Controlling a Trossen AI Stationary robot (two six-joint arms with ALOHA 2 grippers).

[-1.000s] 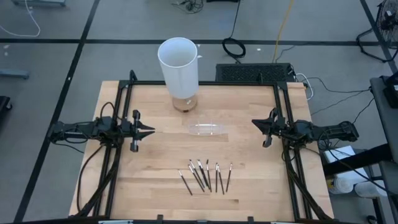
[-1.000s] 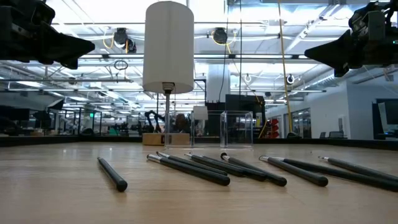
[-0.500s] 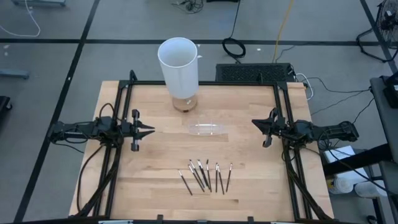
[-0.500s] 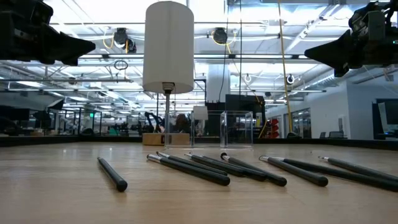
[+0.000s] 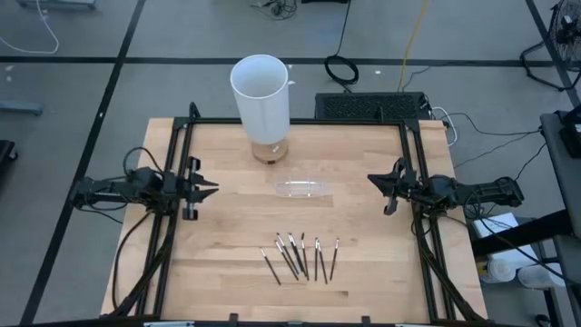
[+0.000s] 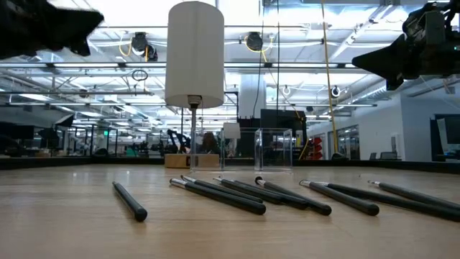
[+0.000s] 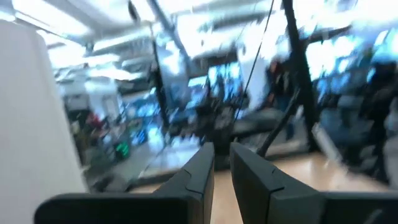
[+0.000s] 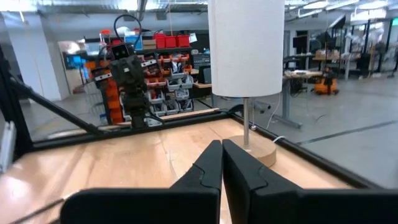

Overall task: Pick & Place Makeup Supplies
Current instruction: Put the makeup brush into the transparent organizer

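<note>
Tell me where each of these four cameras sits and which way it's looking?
High view: overhead, straight down on the table; both arms show.
Low view: tabletop height, looking across the makeup sticks into the room; both arms overhead.
Left wrist view: past the left tool, slightly parted.
Right wrist view: past the shut right tool.
Shared: the white cylinder appears in all.

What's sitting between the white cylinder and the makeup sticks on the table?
In the high view, a small clear tray lies between the white cylinder and the makeup sticks.

Wooden table (image 5: 218, 263) with makeup supplies (image 5: 300, 256), clear tray (image 5: 302, 189), tall white cylinder (image 5: 261, 100) on wooden base
</note>
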